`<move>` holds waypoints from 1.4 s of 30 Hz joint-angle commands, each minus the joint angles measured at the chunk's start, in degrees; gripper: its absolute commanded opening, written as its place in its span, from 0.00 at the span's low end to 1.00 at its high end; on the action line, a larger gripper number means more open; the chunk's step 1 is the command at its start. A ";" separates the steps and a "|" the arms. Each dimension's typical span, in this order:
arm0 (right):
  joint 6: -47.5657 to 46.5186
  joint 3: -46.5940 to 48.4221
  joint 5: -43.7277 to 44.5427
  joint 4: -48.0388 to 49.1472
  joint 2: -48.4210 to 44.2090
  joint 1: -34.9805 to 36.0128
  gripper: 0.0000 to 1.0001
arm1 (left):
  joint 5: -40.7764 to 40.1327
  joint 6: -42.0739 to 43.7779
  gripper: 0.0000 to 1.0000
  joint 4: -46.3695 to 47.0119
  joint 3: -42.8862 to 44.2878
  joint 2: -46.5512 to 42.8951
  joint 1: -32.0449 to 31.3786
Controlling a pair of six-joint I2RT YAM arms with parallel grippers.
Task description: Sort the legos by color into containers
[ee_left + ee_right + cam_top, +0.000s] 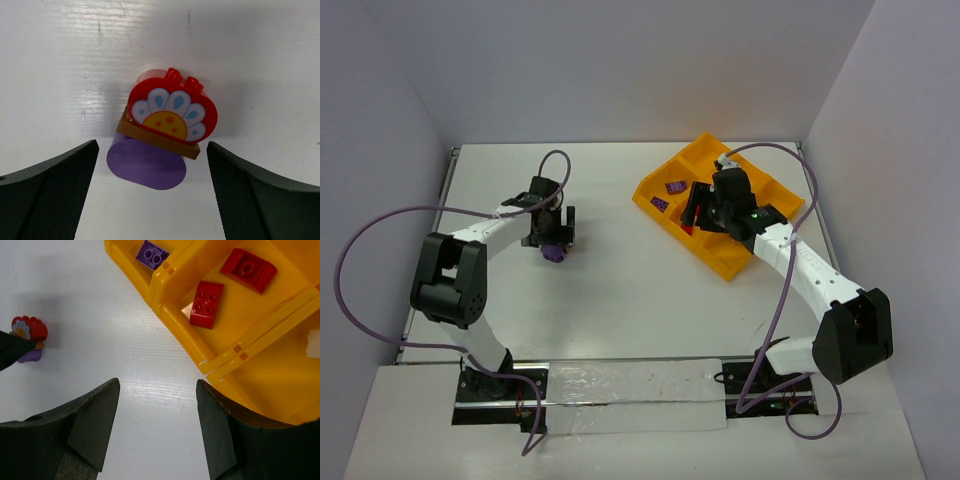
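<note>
At the centre of the left wrist view, on the bare white worktop (60, 60), lay a small cluster (162, 137) of legos: a red flower brick (172, 107) with a rounded outline and studs toward the upper right of the frame, a thin brown plate (159, 138) beneath it, and a purple piece (146, 166) lowest in the frame. The left tool (552, 236) hung over it with its jaws spread wide and nothing between them, one finger well to either side of the cluster and neither touching. In the top view the cluster sat left of centre, well apart from the orange-yellow tray (722, 264) at the upper right. The right tool (157, 420) was also open and empty, poised at the tray's edge; its own view showed a purple brick (152, 254) in one compartment, two red bricks (206, 304) in the next, and a white piece (314, 343) at the right border. The cluster looked light, rigid and glossy, so it would probably slip under a glancing pinch. The curved red edge offered a poor seat for flat pads, and the brown plate's straight sides or the flat printed face and its back seemed the safer places to close on. The pieces were likely only pressed together, so a squeeze or twist across the joints might pop them apart. That would have to happen anyway, since the three colours belonged in different compartments.
</note>
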 commanded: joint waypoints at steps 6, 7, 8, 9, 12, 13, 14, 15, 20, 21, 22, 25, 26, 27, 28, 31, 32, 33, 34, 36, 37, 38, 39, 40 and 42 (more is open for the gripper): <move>-0.75 2.78 0.33 0.75 -0.42 0.43 0.70 | -0.89 0.33 0.96 3.16 -0.65 3.73 -4.04; -0.87 2.65 0.45 0.75 -0.53 0.43 0.70 | -1.61 0.33 0.96 3.19 -0.87 3.69 -4.78; -0.82 2.43 0.67 0.75 -0.67 0.43 0.70 | -2.24 0.32 0.96 3.04 -1.14 3.55 -5.06; -0.89 2.35 0.74 0.75 -0.67 0.43 0.70 | -2.34 0.23 0.96 2.95 -1.16 3.53 -5.43; -0.88 2.27 0.63 0.77 -0.58 0.43 0.70 | -3.85 -0.14 0.96 2.89 -1.35 3.33 -6.50; -0.82 2.27 0.45 0.89 -0.58 0.43 0.70 | -4.56 -0.31 0.96 3.01 -1.53 3.10 -6.56; -0.86 2.27 0.40 0.92 -0.58 0.43 0.70 | -5.03 -0.55 0.96 3.11 -1.59 3.02 -6.58; -0.89 2.32 0.35 0.92 -0.58 0.43 0.70 | -5.85 -0.78 0.95 3.09 -1.59 3.02 -6.58; -1.06 2.27 0.57 0.84 -0.67 0.43 0.70 | -9.07 -2.01 0.88 2.61 -1.04 3.57 -6.58; -1.06 2.25 0.55 0.84 -0.69 0.43 0.70 | -9.36 -2.27 0.88 2.56 -0.92 3.71 -6.58; -1.06 2.16 0.50 0.84 -0.76 0.43 0.70 | -9.75 -2.53 0.86 2.33 -0.69 4.00 -6.58; -1.12 1.97 0.57 0.90 -0.88 0.43 0.70 | -10.10 -2.98 0.82 2.02 -0.74 4.14 -6.58; -1.15 1.92 0.57 0.88 -0.93 0.43 0.70 | -10.15 -3.13 0.80 2.00 -0.83 4.16 -6.58; -1.15 1.92 0.57 0.84 -0.93 0.43 0.70 | -10.15 -3.18 0.79 1.96 -0.88 4.17 -6.58; -1.15 1.92 0.54 0.86 -0.93 0.43 0.70 | -10.29 -3.27 0.77 1.85 -0.86 4.11 -6.58; -1.15 2.02 0.48 0.92 -0.93 0.43 0.70 | -11.09 -3.64 0.66 1.41 -0.43 3.75 -6.58; -1.15 2.09 0.48 0.92 -0.93 0.43 0.70 | -11.52 -3.70 0.58 0.98 -0.12 3.57 -6.58; -1.23 2.17 0.48 0.77 -0.93 0.43 0.70 | -11.88 -3.87 0.52 0.55 0.22 3.39 -6.50; -1.24 2.30 0.36 0.69 -0.93 0.43 0.70 | -11.85 -3.89 0.42 0.00 0.63 2.81 -6.56; -1.32 2.74 0.14 0.45 -1.15 0.43 0.70 | -11.13 -3.80 0.29 -0.77 0.96 1.16 -6.58; -1.47 3.09 -0.16 0.25 -1.20 0.43 0.70 | -10.47 -3.80 0.24 -1.08 1.20 -0.06 -6.58; -1.65 3.50 -0.48 0.04 -1.11 0.43 0.70 | -9.86 -3.77 0.21 -1.35 1.46 -1.08 -6.58; -1.82 4.11 -0.69 -0.57 -0.70 0.43 0.70 | -9.22 -3.65 0.17 -1.61 1.84 -2.10 -6.58; -2.00 5.24 -1.23 -1.93 -0.12 0.43 0.70 | -8.32 -3.39 0.10 -2.01 2.24 -3.57 -6.58; -1.90 8.40 -4.15 -3.66 0.51 0.43 0.70 | -5.86 -2.88 0.00 -3.42 3.50 -7.34 -6.58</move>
